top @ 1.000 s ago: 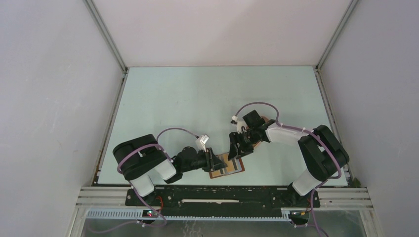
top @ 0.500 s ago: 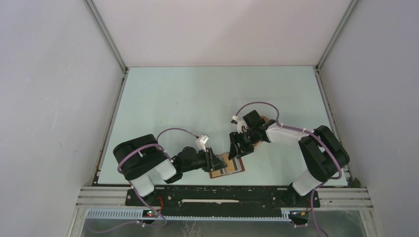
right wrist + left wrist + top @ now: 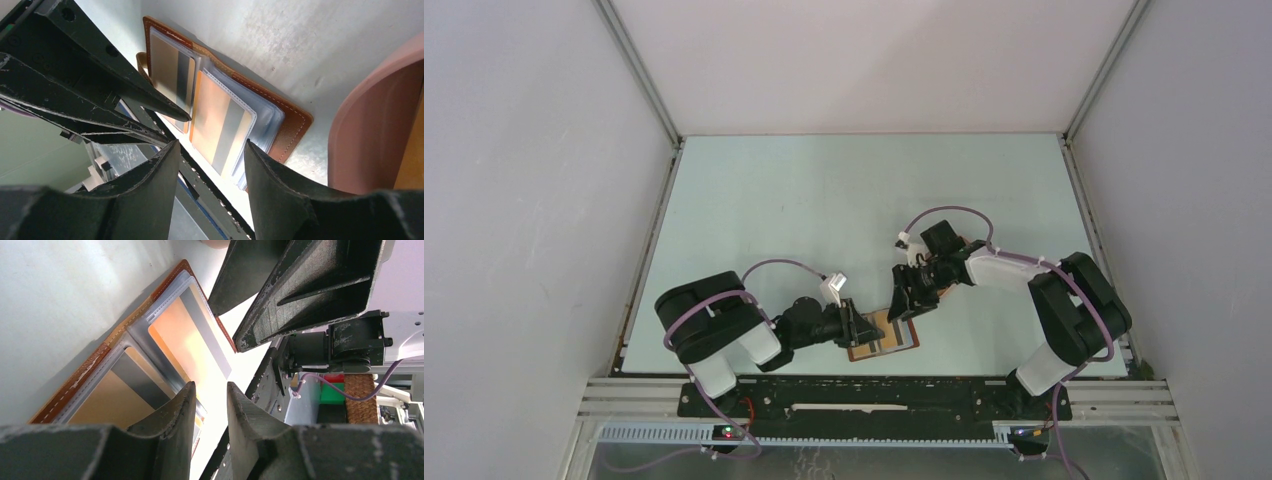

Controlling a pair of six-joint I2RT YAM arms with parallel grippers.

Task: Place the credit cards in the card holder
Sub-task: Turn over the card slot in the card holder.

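Note:
The card holder [image 3: 884, 336] lies open near the table's front edge, its brown leather rim [image 3: 85, 371] [image 3: 294, 129] framing clear sleeves. An orange card with a grey stripe [image 3: 222, 127] [image 3: 186, 340] sits in one sleeve, and a tan card with a grey stripe [image 3: 170, 70] [image 3: 102, 402] in the sleeve beside it. My left gripper [image 3: 861, 325] [image 3: 210, 392] is low over the holder's left side, its jaws a narrow gap apart with nothing between them. My right gripper [image 3: 906, 300] [image 3: 210, 150] hovers over the holder's far right side, open and empty.
A pink tray [image 3: 372, 127] stands just beyond the holder, mostly under the right arm [image 3: 999, 268]. The two grippers' fingers are close together above the holder. The table's front edge and black base rail [image 3: 874, 395] run right next to it.
The right gripper's jaws have narrowed a little and its wrist has shifted slightly. The left gripper and the card holder have not moved.

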